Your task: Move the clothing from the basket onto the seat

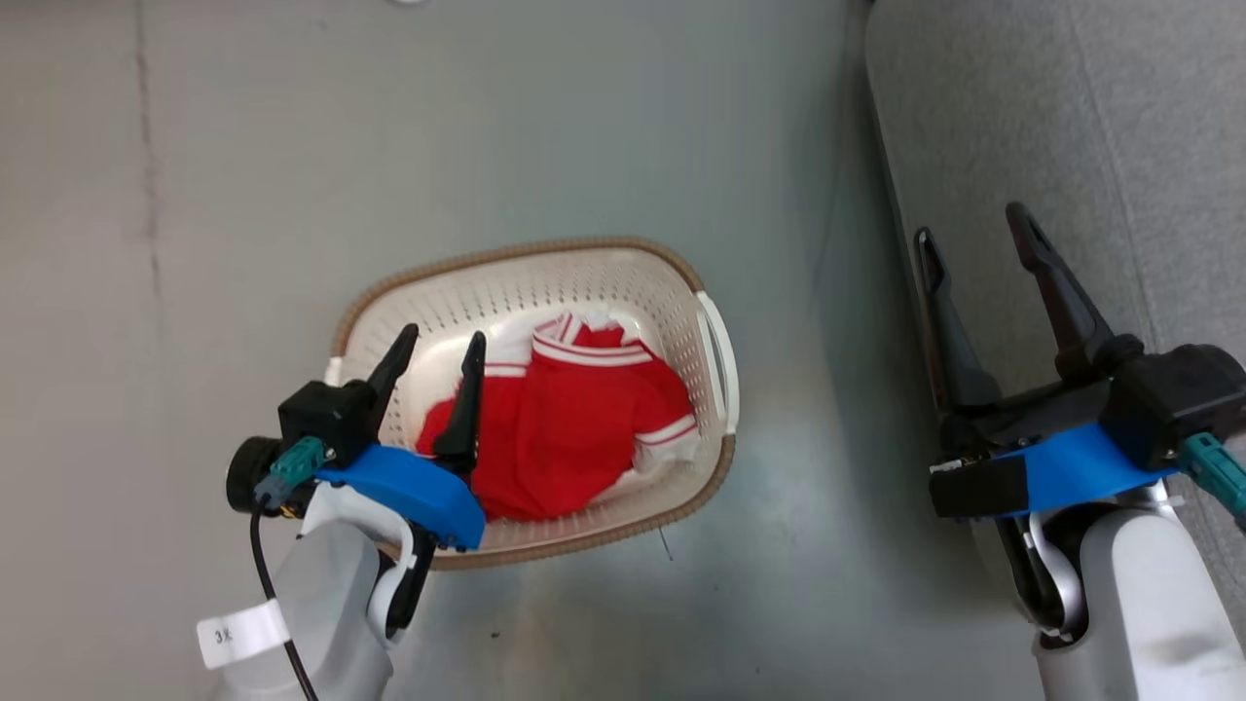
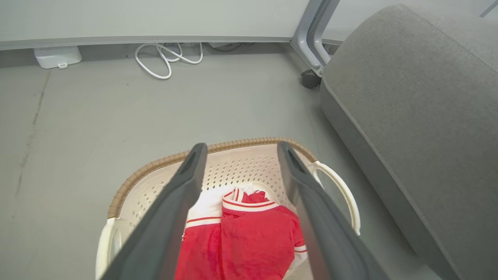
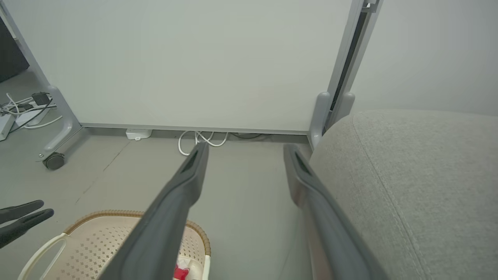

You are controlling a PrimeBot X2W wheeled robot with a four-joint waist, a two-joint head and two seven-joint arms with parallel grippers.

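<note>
Your left claw point(image 1: 443, 336): spread wide, holding nothing, above basket point(image 1: 623, 255). Your right claw point(image 1: 971, 226): spread wide, empty, over seat point(image 1: 1071, 117) edge. Clothing point(image 1: 574, 419): red, white-striped trim, crumpled inside basket on floor point(image 1: 487, 117).

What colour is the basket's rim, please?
The rim is woven-look brown, clearest in the left wrist view.

One basket point(image 1: 584, 282), one seat point(image 1: 1071, 117), perhaps two garments point(image 1: 574, 419), one left claw point(image 1: 443, 336), one right claw point(image 1: 971, 224).

Faintly glossy perforated plastic basket point(image 1: 584, 282), woven-look rim point(image 1: 545, 245), clothing point(image 1: 574, 419) of soft matt cloth, seat point(image 1: 1071, 117) in coarse grey woven fabric, floor point(image 1: 487, 117) smooth with dull sheen
</note>
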